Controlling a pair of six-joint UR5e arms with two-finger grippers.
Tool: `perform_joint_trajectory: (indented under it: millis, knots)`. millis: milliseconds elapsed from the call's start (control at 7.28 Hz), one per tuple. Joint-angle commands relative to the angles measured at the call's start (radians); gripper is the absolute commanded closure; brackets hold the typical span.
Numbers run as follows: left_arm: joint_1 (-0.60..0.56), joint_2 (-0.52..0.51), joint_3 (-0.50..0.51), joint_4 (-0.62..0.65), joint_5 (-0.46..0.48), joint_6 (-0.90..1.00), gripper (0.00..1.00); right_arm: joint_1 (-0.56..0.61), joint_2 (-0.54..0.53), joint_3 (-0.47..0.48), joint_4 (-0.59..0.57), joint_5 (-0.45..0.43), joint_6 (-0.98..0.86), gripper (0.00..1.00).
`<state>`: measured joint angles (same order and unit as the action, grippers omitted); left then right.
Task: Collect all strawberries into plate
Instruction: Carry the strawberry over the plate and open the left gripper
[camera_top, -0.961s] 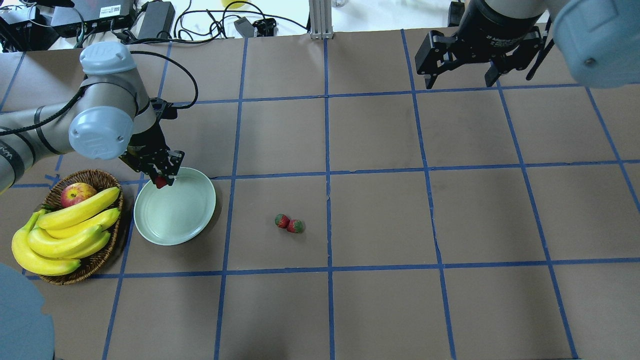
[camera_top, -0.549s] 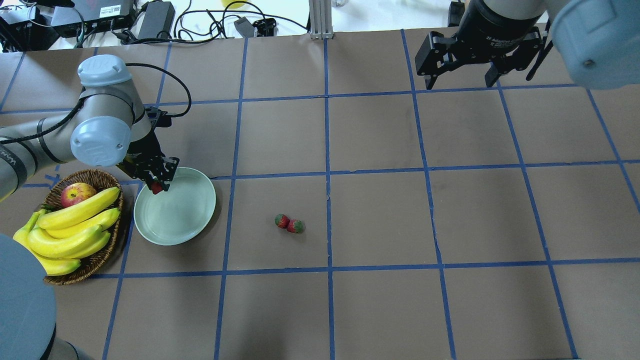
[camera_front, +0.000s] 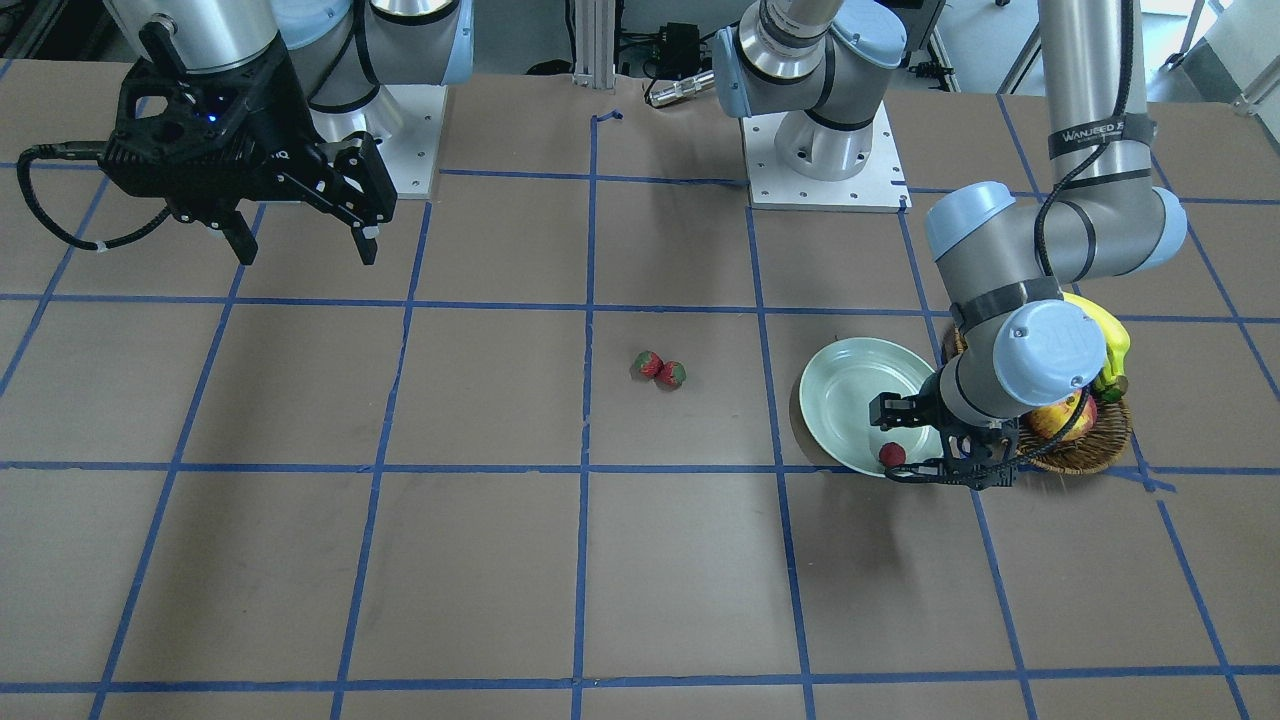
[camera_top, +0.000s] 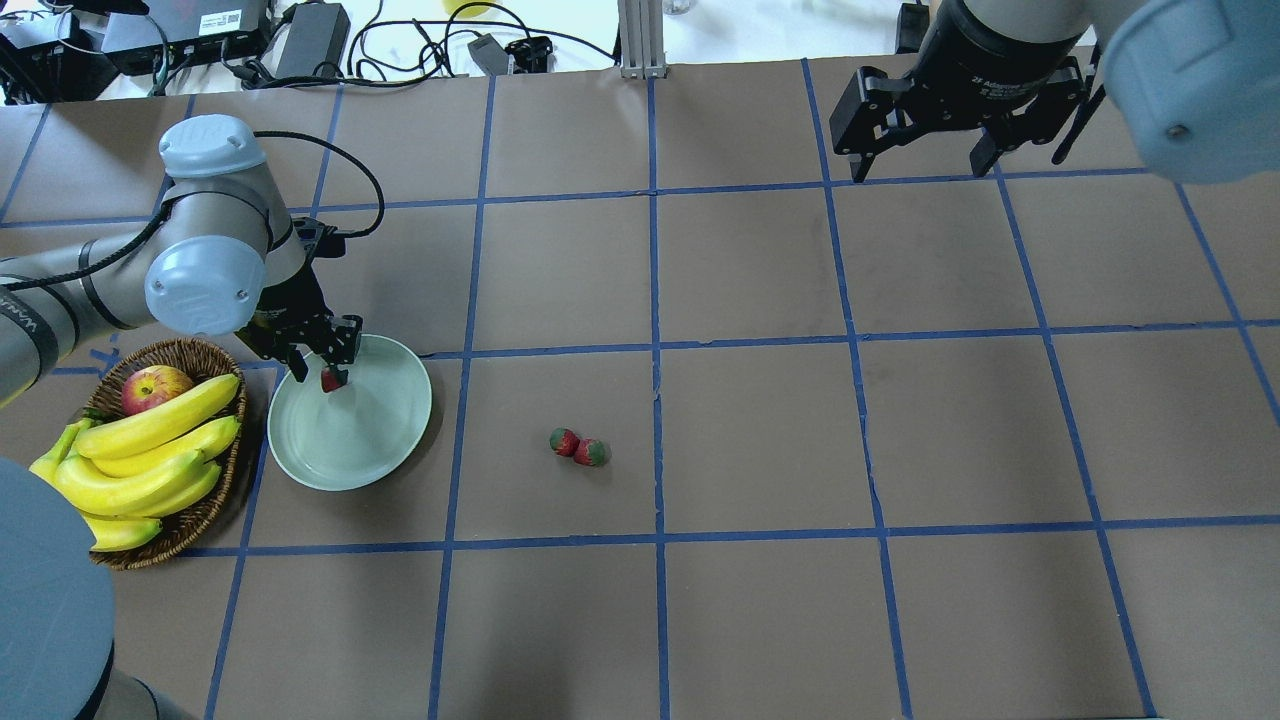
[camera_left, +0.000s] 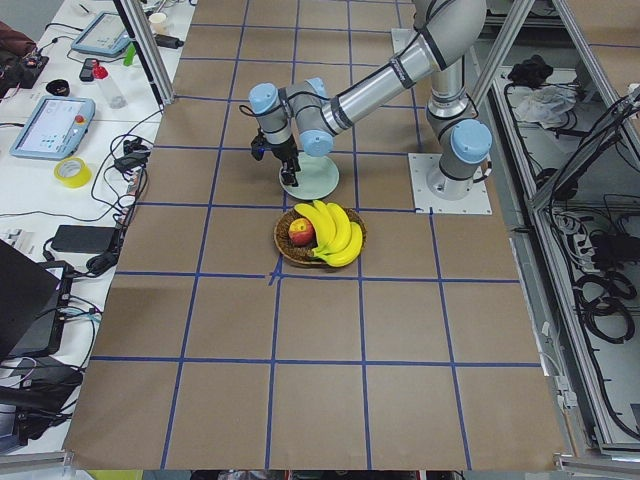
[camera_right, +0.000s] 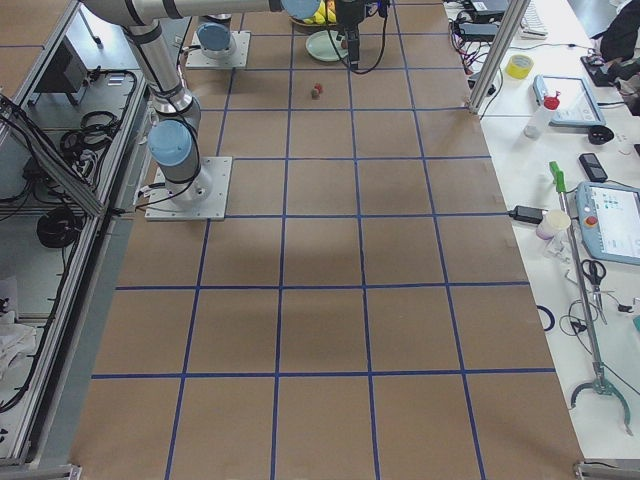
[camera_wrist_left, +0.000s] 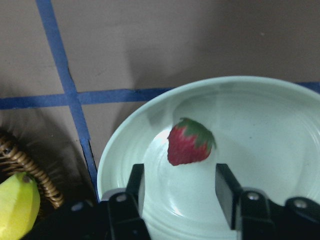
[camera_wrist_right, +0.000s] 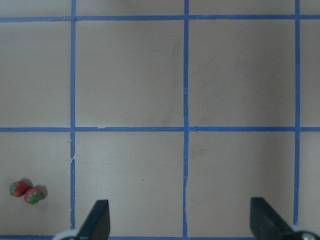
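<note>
Aslant — strawberry (camera_wrist_left: 189, 145), cap away from end effector (camera_wrist_left: 180, 175)

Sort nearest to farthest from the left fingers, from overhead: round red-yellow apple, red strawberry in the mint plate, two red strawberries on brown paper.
1. Red strawberry, in the plate.
2. Red-yellow apple, left, in wicker basket.
3. Two red strawberries, right, mid-table.

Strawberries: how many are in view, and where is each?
3. One strawberry lies in the plate by the open left end effector; two strawberries touch each other on the table. None looks hidden.
</note>
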<state>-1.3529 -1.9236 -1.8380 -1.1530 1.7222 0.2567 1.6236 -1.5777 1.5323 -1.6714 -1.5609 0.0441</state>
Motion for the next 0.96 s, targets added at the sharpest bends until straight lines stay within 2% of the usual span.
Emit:
perform_joint_trajectory:
  millis: [0, 275, 412, 687, 824]
  knots:
    - [-0.014, 0.056, 0.003, -0.016, -0.082, -0.014, 0.0, 0.002, -0.001, 0.0, 0.001, -0.001, 0.0, 0.0]
    - [-0.05, 0.113, 0.003, -0.045, -0.203, -0.066, 0.0, -0.001, 0.004, 0.002, -0.001, -0.005, 0.0, 0.0]
    - [-0.136, 0.127, 0.003, -0.033, -0.201, -0.092, 0.0, 0.004, 0.01, 0.002, -0.002, -0.004, 0.002, 0.0]
    - [-0.305, 0.126, -0.001, -0.024, -0.202, -0.331, 0.0, 0.004, 0.01, 0.003, 0.001, -0.005, 0.003, 0.0]
    - [-0.374, 0.106, -0.006, 0.019, -0.204, -0.355, 0.0, 0.004, 0.011, 0.002, -0.007, 0.001, 0.002, 0.0]
